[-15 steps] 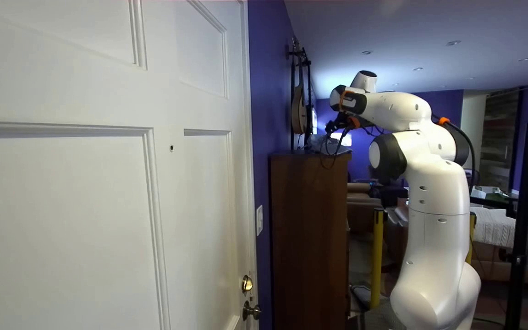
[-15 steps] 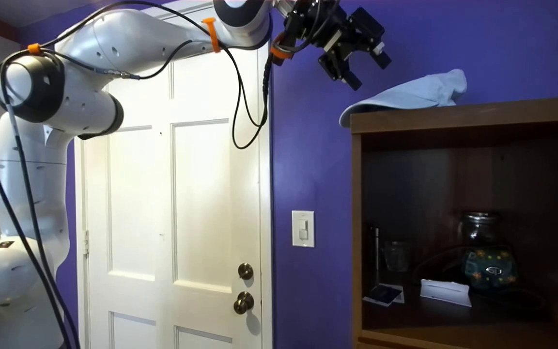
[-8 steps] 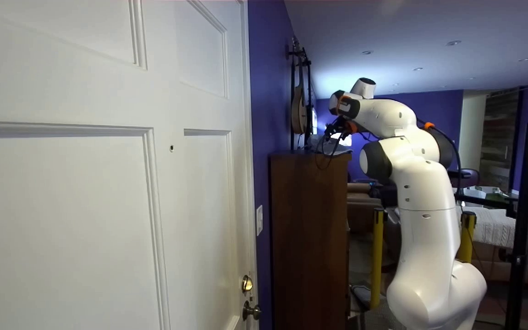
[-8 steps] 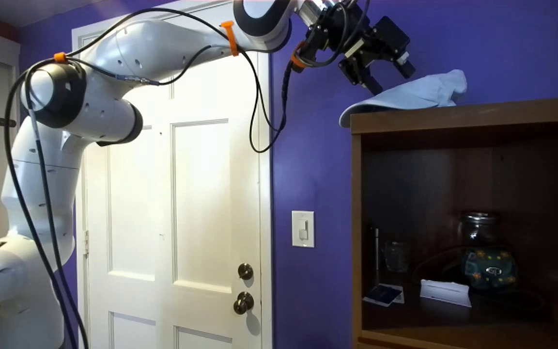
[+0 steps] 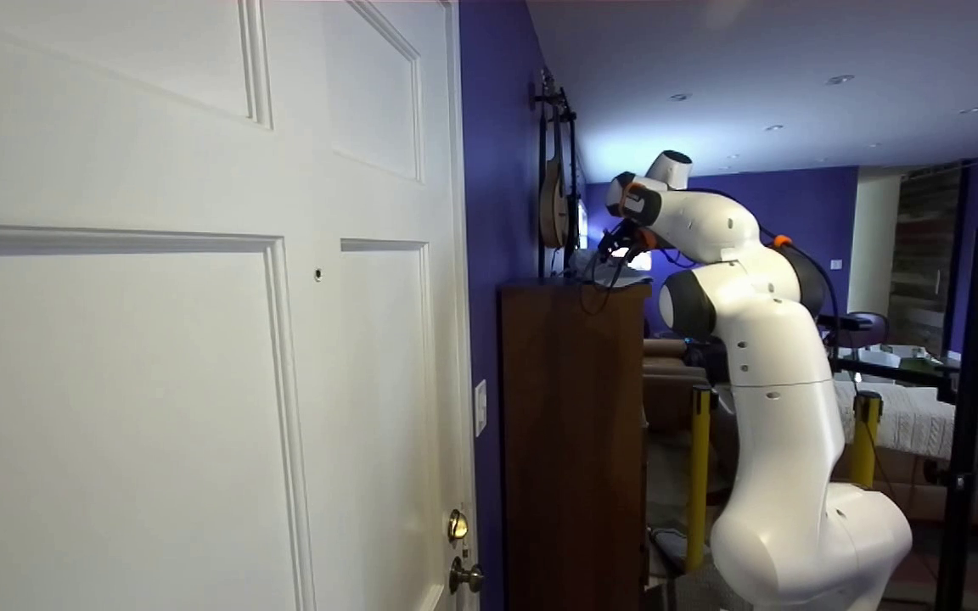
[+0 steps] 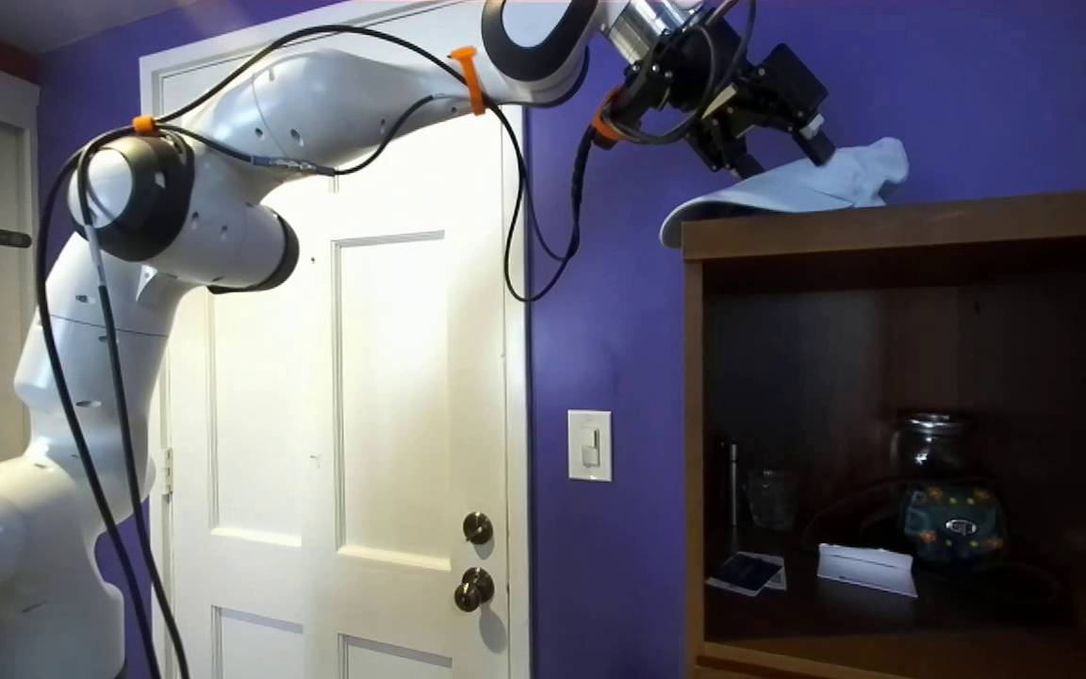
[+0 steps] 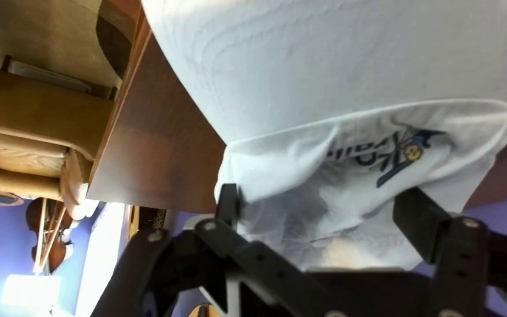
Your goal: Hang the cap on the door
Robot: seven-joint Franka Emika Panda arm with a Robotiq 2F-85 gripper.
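The white arm (image 6: pixel 317 104) reaches across in front of the panelled door (image 6: pixel 392 377), its 2 jaws spread at the crown (image 6: pixel 868 170) of the pale cap (image 6: pixel 788 189); whether either touches it I can't tell from here. The cap lies on top of the wooden cabinet (image 6: pixel 929 223), its brim (image 6: pixel 705 212) poking past the edge, a printed logo (image 7: pixel 396 156) on its crown.

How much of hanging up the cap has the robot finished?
Done: the gripper is at the cap, its jaws spread by the crown in the wrist view. In hand: seemingly getting hold of it; the jaws stand apart, so no grip shows yet. Left: gripping, lifting, and hanging it on the door, because the cap lies on the wooden cabinet, its brim poking past the edge.
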